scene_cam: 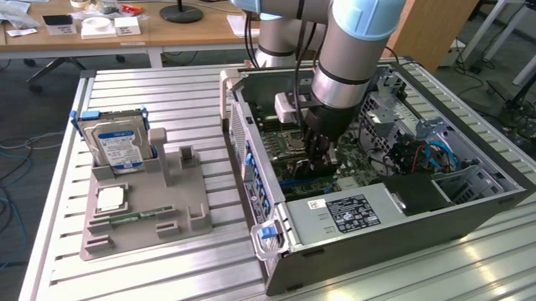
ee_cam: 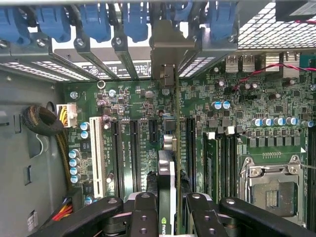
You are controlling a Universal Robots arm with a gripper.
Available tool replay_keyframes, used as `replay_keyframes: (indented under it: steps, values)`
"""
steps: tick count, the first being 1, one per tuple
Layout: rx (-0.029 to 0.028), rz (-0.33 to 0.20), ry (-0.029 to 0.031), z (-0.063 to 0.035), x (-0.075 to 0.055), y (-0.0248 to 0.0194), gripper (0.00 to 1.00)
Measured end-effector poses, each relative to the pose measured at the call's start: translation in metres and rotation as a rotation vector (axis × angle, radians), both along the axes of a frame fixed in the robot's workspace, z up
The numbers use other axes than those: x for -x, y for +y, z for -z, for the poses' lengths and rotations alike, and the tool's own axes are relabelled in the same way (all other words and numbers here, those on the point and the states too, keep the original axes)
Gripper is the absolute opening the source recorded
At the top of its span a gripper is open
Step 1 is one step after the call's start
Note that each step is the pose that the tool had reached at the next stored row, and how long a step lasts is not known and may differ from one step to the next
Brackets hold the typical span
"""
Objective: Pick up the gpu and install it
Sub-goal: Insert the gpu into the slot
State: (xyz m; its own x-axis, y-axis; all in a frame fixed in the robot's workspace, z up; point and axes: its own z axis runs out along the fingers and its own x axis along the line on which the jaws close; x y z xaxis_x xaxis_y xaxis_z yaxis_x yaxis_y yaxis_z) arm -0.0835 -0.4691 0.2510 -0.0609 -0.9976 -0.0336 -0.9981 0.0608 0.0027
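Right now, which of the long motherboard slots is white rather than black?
The white plastic expansion slot, farthest from the silver processor socket. The other long slots beside it are black.

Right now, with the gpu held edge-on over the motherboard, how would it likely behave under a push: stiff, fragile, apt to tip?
The gpu looks like a thin rigid board, so probably stiff. Held edge-on in the gripper, it could tilt sideways. Its silver bracket and exposed circuitry suggest forcing it risks damage.

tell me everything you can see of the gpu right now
The gpu is seen edge-on: a thin card with a black face carrying a green logo and a silver metal end bracket. It stands on edge over the motherboard inside the open computer case, pinched between the gripper fingers, its bracket reaching the case's rear slot openings.
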Motion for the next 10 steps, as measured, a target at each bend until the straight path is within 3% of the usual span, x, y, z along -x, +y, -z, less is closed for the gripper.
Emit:
replay_keyframes:
  steps: [10]
  values:
    - [0.0000,0.000,0.0002,0.0029,0.0013,0.0020,0.27]
